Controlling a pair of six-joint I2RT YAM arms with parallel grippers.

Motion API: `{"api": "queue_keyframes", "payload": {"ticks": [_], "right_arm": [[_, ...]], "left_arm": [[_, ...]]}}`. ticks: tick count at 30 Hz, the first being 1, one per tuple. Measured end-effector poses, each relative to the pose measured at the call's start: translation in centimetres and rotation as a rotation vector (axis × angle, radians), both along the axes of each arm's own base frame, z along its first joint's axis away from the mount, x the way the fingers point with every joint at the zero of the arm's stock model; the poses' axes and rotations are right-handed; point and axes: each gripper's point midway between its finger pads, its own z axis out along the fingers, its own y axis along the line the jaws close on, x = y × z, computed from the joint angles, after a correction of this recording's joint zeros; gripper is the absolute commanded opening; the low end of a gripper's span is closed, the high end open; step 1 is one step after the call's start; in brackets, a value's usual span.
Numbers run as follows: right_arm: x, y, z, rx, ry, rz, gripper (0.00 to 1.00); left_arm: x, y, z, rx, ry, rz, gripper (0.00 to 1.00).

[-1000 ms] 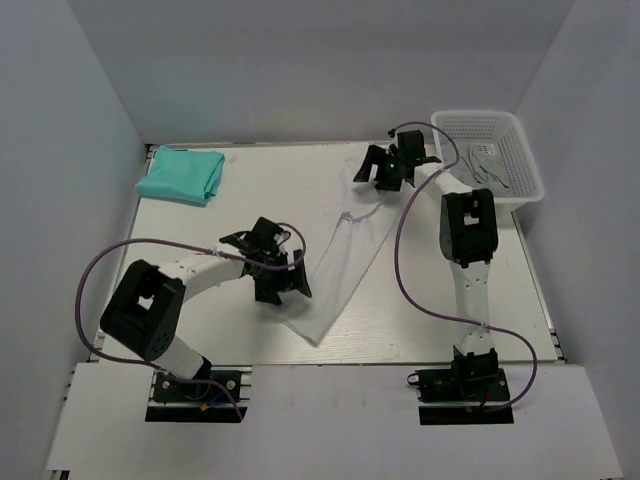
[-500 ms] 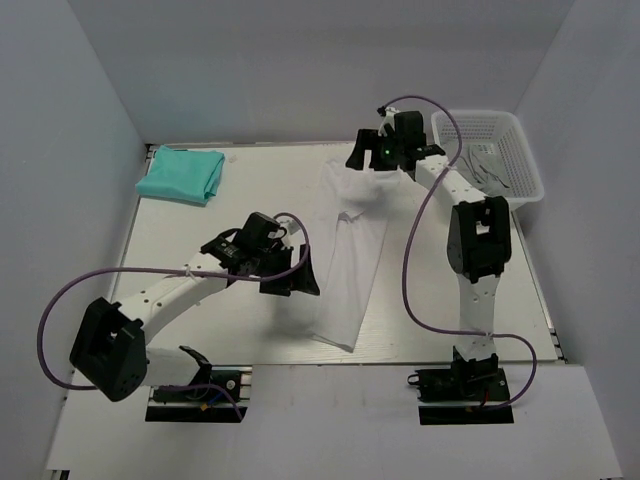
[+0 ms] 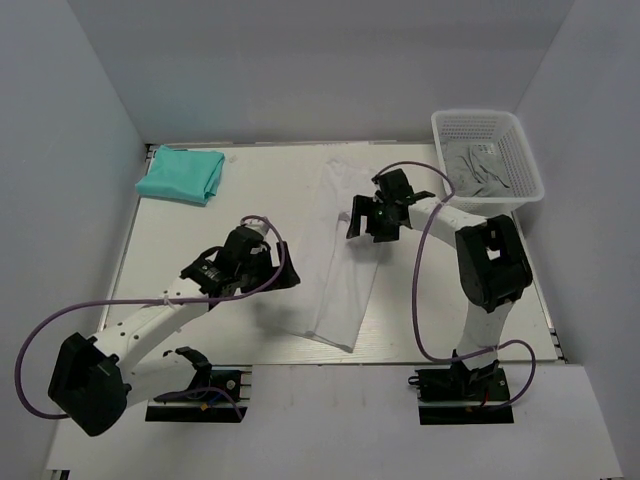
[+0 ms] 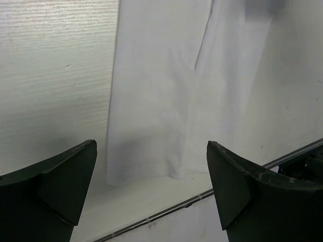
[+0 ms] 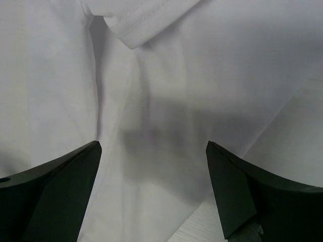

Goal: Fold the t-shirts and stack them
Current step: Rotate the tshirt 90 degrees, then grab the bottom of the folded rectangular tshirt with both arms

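The white t-shirt point(image 3: 340, 250) lies on the table as a long narrow folded strip, from the far edge down to the near middle. It also shows in the left wrist view point(image 4: 161, 91) and in the right wrist view point(image 5: 166, 75). The teal t-shirt point(image 3: 181, 175) lies folded at the far left corner. My left gripper point(image 3: 283, 272) is open and empty, just left of the strip's near part. My right gripper point(image 3: 362, 222) is open and empty above the strip's middle, its fingers point(image 5: 55, 191) spread over the cloth.
A white mesh basket point(image 3: 487, 156) with grey cloth inside stands at the far right corner. The table's near edge with a metal rail point(image 4: 212, 194) runs close to the shirt's lower end. Grey walls close in the sides and the back.
The white shirt has been laid down into a straight narrow strip. My right gripper moved from the far edge toward the strip's middle. My left gripper rose.
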Motion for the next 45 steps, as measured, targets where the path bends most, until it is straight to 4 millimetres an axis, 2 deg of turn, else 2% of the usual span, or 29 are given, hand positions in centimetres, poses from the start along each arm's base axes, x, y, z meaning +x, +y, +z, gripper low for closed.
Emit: {"api": "queue_keyframes", "payload": {"ticks": [2, 5, 10, 16, 18, 20, 21, 23, 27, 29, 32, 34, 39, 42, 45], "right_arm": [[0.4, -0.1, 0.2, -0.006, -0.012, -0.009, 0.9], [1.0, -0.4, -1.0, -0.027, 0.024, -0.023, 0.9], [5.8, -0.2, -0.8, -0.032, -0.01, -0.061, 0.9], [13.7, -0.9, -0.3, -0.04, -0.084, -0.094, 0.9], [15.1, -1.3, -0.1, -0.049, -0.104, -0.09, 0.9], [14.9, -1.9, 0.3, -0.058, -0.106, -0.079, 0.9], [14.3, -1.9, 0.6, -0.056, -0.107, -0.071, 0.9], [11.9, -2.1, 1.3, -0.051, -0.094, -0.054, 0.9], [3.7, -3.0, 4.7, -0.018, -0.122, -0.035, 0.9], [-0.2, -3.5, 6.4, 0.014, -0.146, -0.042, 0.9], [-3.8, -4.5, 7.5, 0.068, -0.19, -0.081, 0.9], [-6.7, -5.6, 6.4, 0.076, -0.157, -0.113, 0.9], [-12.4, -7.6, 1.6, 0.054, -0.022, -0.163, 0.9], [-14.7, -8.1, 0.0, 0.059, 0.026, -0.175, 0.9], [-15.5, -8.0, -0.7, 0.075, 0.047, -0.172, 0.9]], "left_arm": [[0.3, -0.1, 0.0, 0.0, -0.01, 0.004, 1.0], [0.7, -0.2, 0.2, -0.006, -0.025, 0.008, 1.0], [1.0, -0.4, 0.0, -0.005, -0.029, 0.007, 1.0], [0.9, -0.4, -1.4, 0.031, 0.004, -0.02, 1.0], [0.7, -0.6, -2.1, 0.041, 0.024, -0.036, 1.0], [0.4, -0.9, -2.8, 0.048, 0.056, -0.066, 1.0], [0.3, -1.2, -3.2, 0.051, 0.073, -0.081, 1.0], [-0.1, -1.9, -4.1, 0.051, 0.115, -0.12, 1.0], [-0.8, -2.8, -5.7, 0.074, 0.176, -0.172, 1.0], [-1.0, -3.4, -5.8, 0.075, 0.181, -0.197, 1.0], [-0.8, -4.6, -5.7, 0.067, 0.173, -0.233, 1.0], [-0.7, -5.4, -5.9, 0.064, 0.172, -0.26, 0.96], [-0.7, -6.7, -8.0, 0.104, 0.209, -0.304, 0.73], [0.1, -7.6, -8.3, 0.114, 0.205, -0.316, 0.59], [0.7, -8.3, -8.6, 0.117, 0.2, -0.323, 0.5]]}}
